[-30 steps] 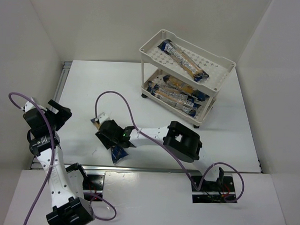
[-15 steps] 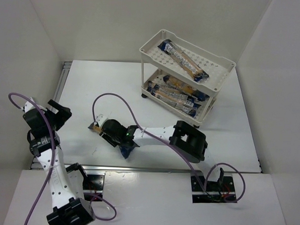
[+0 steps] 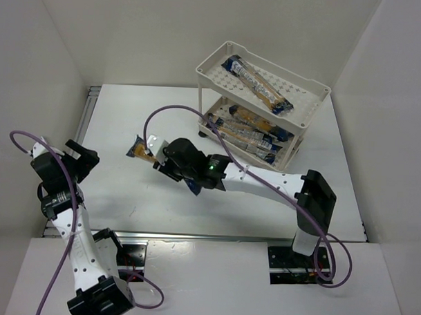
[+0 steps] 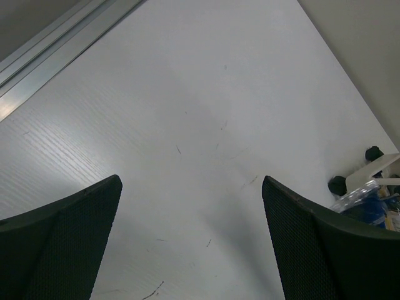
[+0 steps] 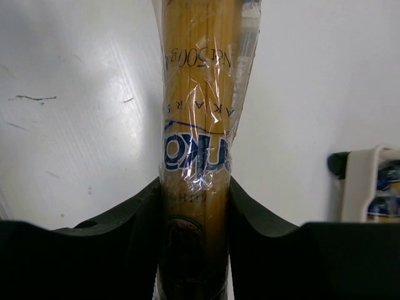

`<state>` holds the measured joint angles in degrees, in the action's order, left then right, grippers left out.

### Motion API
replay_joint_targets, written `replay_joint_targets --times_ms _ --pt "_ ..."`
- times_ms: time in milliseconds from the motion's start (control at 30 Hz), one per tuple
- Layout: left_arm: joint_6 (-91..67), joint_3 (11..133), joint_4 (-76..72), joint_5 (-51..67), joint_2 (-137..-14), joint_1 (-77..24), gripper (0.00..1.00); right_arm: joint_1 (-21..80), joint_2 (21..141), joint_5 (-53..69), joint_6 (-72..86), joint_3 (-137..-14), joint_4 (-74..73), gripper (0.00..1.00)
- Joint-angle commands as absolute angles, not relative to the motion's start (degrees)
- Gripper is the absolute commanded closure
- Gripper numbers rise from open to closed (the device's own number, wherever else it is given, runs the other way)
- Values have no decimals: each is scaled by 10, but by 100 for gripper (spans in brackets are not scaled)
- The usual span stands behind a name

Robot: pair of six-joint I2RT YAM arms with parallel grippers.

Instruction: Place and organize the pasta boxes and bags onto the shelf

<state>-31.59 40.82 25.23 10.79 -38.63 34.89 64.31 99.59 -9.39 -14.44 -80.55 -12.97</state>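
My right gripper [image 3: 166, 163] is shut on a spaghetti packet [image 3: 139, 149], held above the table left of the shelf [image 3: 316, 88]. In the right wrist view the clear packet [image 5: 201, 119] with yellow pasta and blue print runs straight up between the fingers [image 5: 134, 225], with the right gripper [image 5: 195, 215] clamped round it. One packet [image 3: 258, 83] lies on the shelf's top tier and several packets [image 3: 247, 134] lie on the lower tier. My left gripper [image 3: 77, 155] hangs open over the table's left edge, and in its wrist view the left gripper [image 4: 192, 250] holds nothing.
A shelf post and wheel [image 5: 339, 164] show at the right of the right wrist view. The left wrist view catches a shelf wheel [image 4: 338, 185] and a packet end [image 4: 365, 201] at far right. An aluminium rail [image 3: 89, 112] borders the table's left side. A purple cable [image 3: 172, 109] arcs over the right arm.
The right gripper closed on the packet, lifted it off the table near the front edge and carried it back and right toward the shelf. The left arm stayed put.
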Motion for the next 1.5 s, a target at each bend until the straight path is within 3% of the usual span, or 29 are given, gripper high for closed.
replay_joint_targets --times_ms 0,167,467,500,833,1400,1467 --pt "-316 403 228 118 -379 362 0 627 948 -98 -196 -914 -101 100" --pt "-316 403 228 118 -379 374 0 609 954 -156 -342 -1082 -154 100" --pt "-316 403 228 118 -395 386 0 499 954 -225 -525 -1243 -133 100" --pt "-316 403 228 118 -396 386 0 420 954 -214 -539 -1244 -133 100" --pt "-311 398 228 134 -401 386 0 277 938 -130 -547 -1148 -137 100" --pt "-311 398 228 134 -401 386 0 265 863 -125 -552 -1010 -149 100" --pt "-311 398 228 134 -401 386 0 265 863 -132 -552 -991 -144 93"
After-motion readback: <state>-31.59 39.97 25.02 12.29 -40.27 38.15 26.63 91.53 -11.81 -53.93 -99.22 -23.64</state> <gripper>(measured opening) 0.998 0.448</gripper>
